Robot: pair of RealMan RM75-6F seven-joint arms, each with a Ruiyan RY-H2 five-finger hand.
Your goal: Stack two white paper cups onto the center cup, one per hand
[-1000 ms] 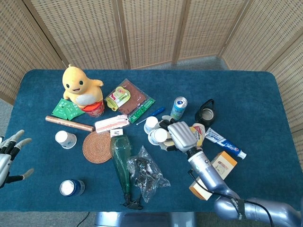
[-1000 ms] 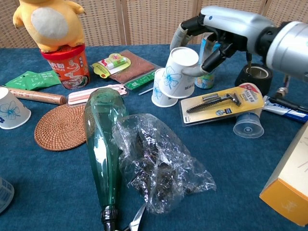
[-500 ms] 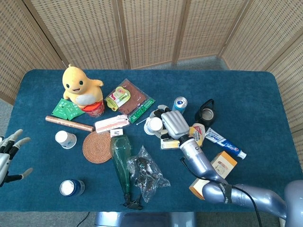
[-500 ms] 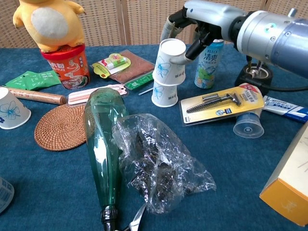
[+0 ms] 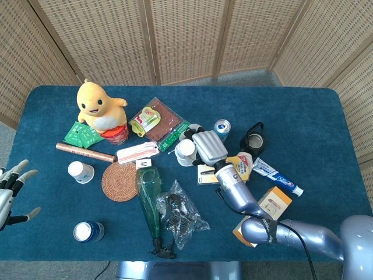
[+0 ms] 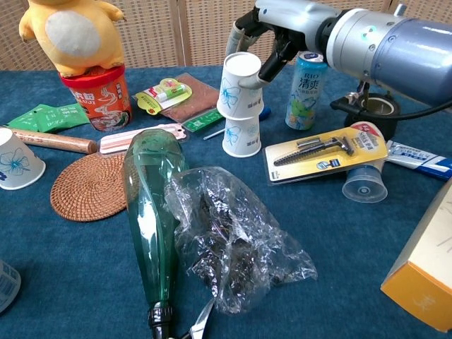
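Observation:
My right hand [image 6: 277, 30] grips a white paper cup with a blue flower print [image 6: 237, 87] by its sides near its upturned base. That cup is slightly tilted, and its rim is right at the base of the upside-down center cup [image 6: 241, 136]. From the head view the held cup [image 5: 185, 149] hides the center cup, with the right hand [image 5: 208, 147] beside it. A second loose paper cup [image 5: 80, 171] stands upside down at the left, also visible in the chest view [image 6: 15, 161]. My left hand [image 5: 11, 188] hovers off the table's left edge, fingers spread and holding nothing.
A green glass bottle [image 6: 151, 212] and a crumpled plastic bag [image 6: 236, 244] lie in front of the center cup. A rattan coaster [image 6: 86, 188], a blue can [image 6: 308, 83], a razor pack [image 6: 326, 151], a yellow plush toy [image 5: 99, 105] and an orange box [image 6: 425, 258] crowd around.
My right hand has carried its cup to the left, from beside the center cup to directly over its upturned base. The left hand has stayed put.

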